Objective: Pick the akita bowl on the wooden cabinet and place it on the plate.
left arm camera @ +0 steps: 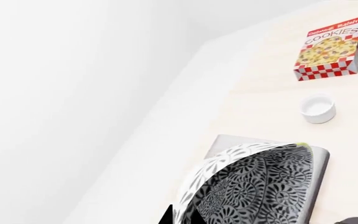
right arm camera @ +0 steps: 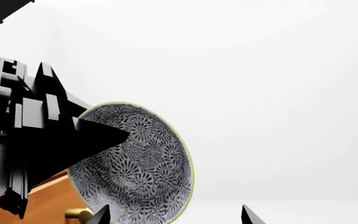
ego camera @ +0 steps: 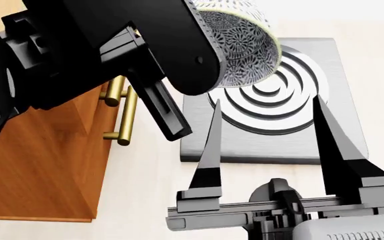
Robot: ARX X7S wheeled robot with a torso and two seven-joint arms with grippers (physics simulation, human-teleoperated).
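Observation:
The akita bowl (ego camera: 245, 45), patterned black and white with a pale rim, hangs tilted on its side in the air above a grey slab. My left gripper (left arm camera: 182, 218) is shut on the bowl's rim, one finger inside (right arm camera: 98, 137) and one outside. The bowl (left arm camera: 260, 186) fills the lower part of the left wrist view. The wooden cabinet (ego camera: 38, 170) with brass handles (ego camera: 122, 110) stands to the left of the bowl. My right gripper (ego camera: 265, 145) is open and holds nothing, below and nearer than the bowl (right arm camera: 141, 163). The plate is out of view.
A grey square slab with raised concentric rings (ego camera: 279, 100) lies on the pale table under the bowl. Farther off on the table are a cookies box (left arm camera: 331, 49) and a small white cup (left arm camera: 319, 108). My left arm (ego camera: 78, 55) blocks the upper left.

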